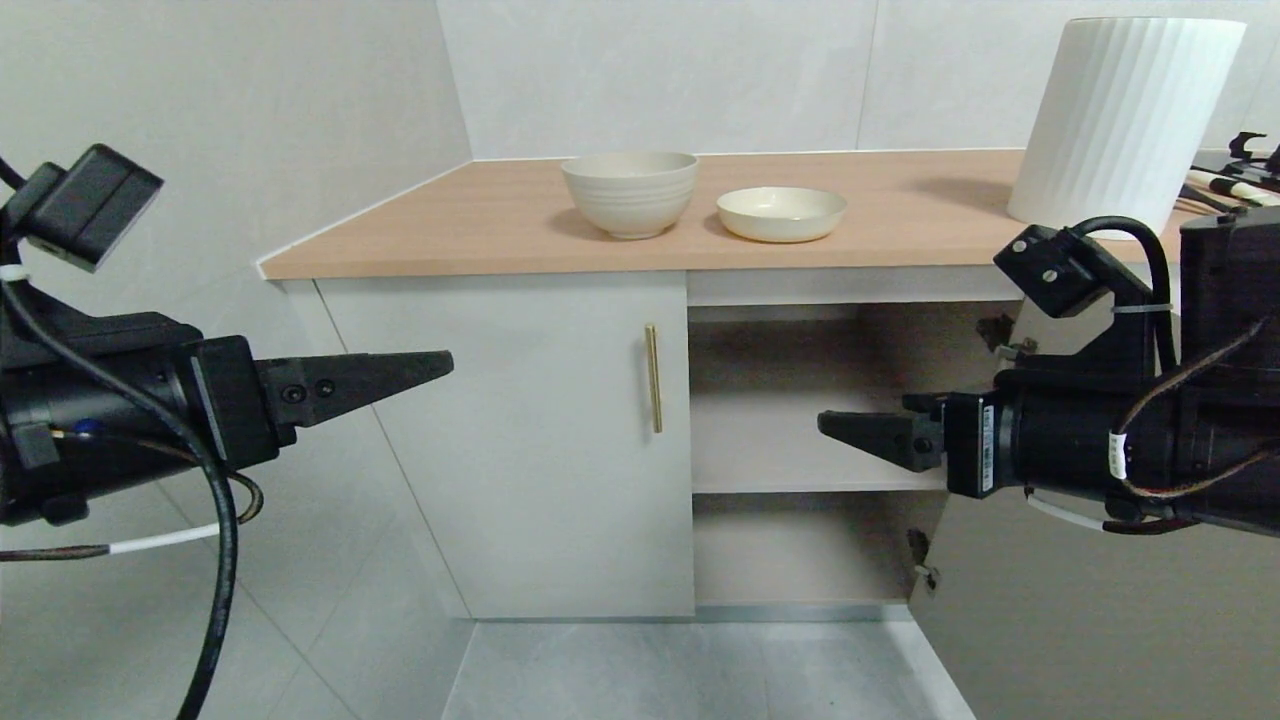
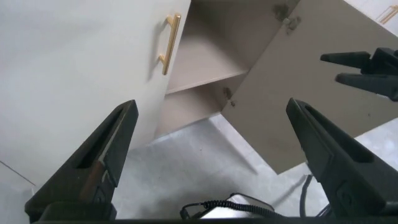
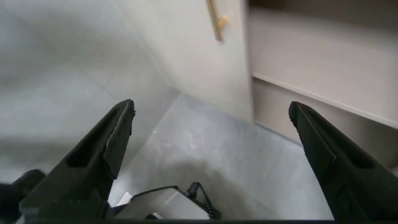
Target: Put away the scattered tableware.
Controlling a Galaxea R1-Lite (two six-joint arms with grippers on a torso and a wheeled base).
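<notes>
A cream ribbed bowl [image 1: 630,193] and a shallow cream dish [image 1: 781,213] stand side by side on the wooden countertop [image 1: 920,215]. Both sit above the cabinet, whose right half is open, showing a bare shelf [image 1: 800,440] [image 3: 323,62]. My left gripper [image 1: 443,362] [image 2: 211,107] hangs open and holds nothing, in front of the closed left door [image 1: 520,440], well below the bowl. My right gripper [image 1: 826,423] [image 3: 211,109] is open too, level with the shelf in front of the open compartment.
A tall white ribbed cylinder [image 1: 1125,120] stands on the counter's right end, with dark tools [image 1: 1235,180] behind it. The closed door has a gold handle [image 1: 652,378] [image 2: 169,43]. The right door [image 1: 1050,620] [image 2: 298,93] is swung open over the grey floor [image 1: 690,670].
</notes>
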